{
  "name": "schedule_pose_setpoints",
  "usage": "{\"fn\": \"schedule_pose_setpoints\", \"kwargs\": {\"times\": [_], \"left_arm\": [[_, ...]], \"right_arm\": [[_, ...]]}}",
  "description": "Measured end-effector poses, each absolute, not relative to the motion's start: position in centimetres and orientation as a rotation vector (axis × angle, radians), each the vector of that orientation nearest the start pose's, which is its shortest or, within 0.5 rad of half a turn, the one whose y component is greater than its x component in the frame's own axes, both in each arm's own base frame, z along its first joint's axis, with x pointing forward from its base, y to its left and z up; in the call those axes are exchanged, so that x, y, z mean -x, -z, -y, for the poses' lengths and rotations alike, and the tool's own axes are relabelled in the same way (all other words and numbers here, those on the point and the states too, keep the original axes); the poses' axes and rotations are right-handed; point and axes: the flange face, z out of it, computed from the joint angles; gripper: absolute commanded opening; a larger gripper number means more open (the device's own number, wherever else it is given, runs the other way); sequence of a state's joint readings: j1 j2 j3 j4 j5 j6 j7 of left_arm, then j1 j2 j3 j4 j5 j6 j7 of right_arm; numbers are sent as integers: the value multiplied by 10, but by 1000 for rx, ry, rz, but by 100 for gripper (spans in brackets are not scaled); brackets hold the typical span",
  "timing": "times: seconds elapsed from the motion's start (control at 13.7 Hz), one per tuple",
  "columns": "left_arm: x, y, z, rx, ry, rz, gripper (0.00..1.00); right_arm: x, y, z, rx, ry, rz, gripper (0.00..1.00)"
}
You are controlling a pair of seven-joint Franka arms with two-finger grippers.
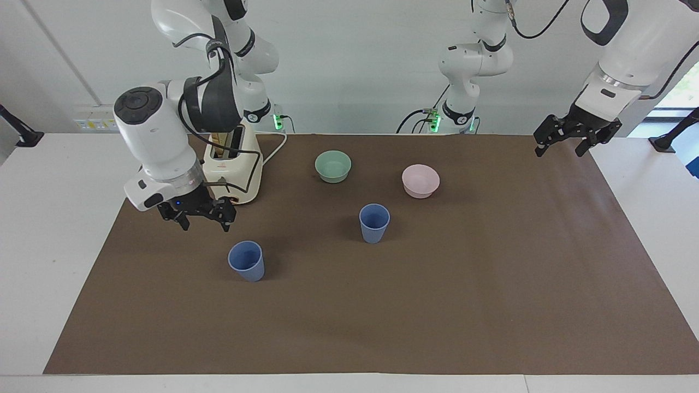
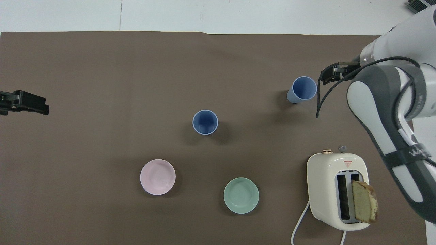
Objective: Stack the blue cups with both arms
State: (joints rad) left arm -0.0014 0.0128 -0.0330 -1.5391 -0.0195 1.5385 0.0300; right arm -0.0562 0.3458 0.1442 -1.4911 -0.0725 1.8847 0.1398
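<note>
The right gripper (image 1: 203, 217), fingers spread, hangs over bare mat with nothing between it and the near blue cup (image 1: 246, 260). The toaster (image 1: 234, 164) crowds the arm's elbow. Open mat surrounds the central blue cup (image 1: 374, 222); the pink bowl (image 1: 420, 180) stands nearer the robots.

**Colours on the surface**

Two blue cups (image 1: 246, 261) (image 1: 374, 222), matte periwinkle, plain. Green bowl (image 1: 333, 166) pale mint; pink bowl (image 1: 420, 180) pale rose; both unpatterned. Toaster (image 2: 337, 190) cream with gold knob, small red mark on top, white cord; bread slice (image 2: 364, 206) tan with darker crust. Mat (image 1: 382, 316) brown, over a white surface (image 1: 49, 218). Arms white with grey-black joints, black cables; left gripper (image 1: 562, 143) and right gripper (image 1: 199, 214) black.
</note>
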Motion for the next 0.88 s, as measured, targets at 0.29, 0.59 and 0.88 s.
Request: {"fn": "schedule_pose_setpoints", "kwargs": {"times": [0.29,0.59,0.88], "left_arm": [[-541,-618,21,3157,-81,-119,100],[-527,-618,21,3155,-88,-130,100],[-527,-620,22,3155,-84,-136,100]], "right_arm": [[-679,-436,-50,3148,53,-40,95],[-681,-397,-61,3144,19,-15,74],[-681,-384,-61,3144,-6,-17,21]]}}
